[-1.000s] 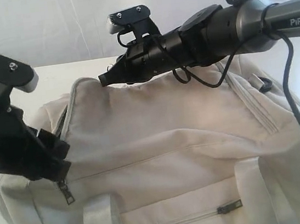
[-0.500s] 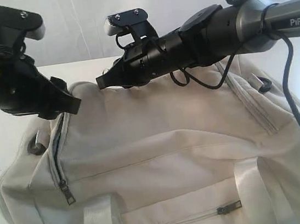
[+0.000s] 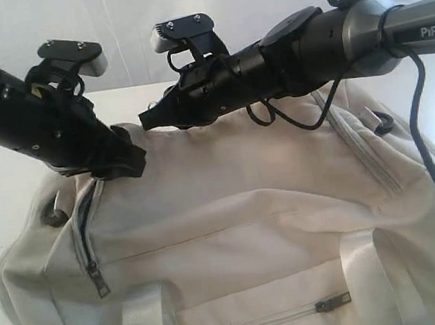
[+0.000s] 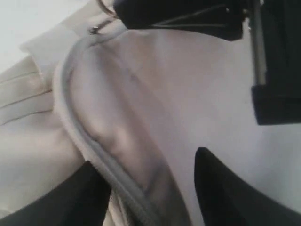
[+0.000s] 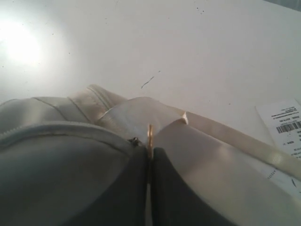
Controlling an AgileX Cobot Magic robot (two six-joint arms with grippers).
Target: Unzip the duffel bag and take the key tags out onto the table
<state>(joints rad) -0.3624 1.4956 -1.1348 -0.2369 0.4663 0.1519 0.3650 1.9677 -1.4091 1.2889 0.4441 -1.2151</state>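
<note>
The cream-beige duffel bag [image 3: 247, 206] fills the lower exterior view and lies on the white table [image 5: 141, 42]. My right gripper [image 3: 147, 117] is at the bag's far top edge, shut on a thin brass-coloured zipper pull [image 5: 150, 136], which stands edge-on between its fingers [image 5: 136, 188]. My left gripper [image 3: 133, 164] rests on the bag's top left corner. It is open and straddles the grey zipper ridge [image 4: 89, 146], one finger on either side. The key tags are hidden.
A side zipper [image 3: 82, 228] with a dark pull [image 3: 98, 281] runs down the bag's left end. A front pocket zipper pull [image 3: 332, 302] and a white webbing handle [image 3: 143, 324] sit low. A white barcode label [image 5: 287, 125] lies on the table beyond the bag.
My left arm has swung up from the bag's lower left side and over to its top left corner, close to the right gripper. The right arm has barely moved.
</note>
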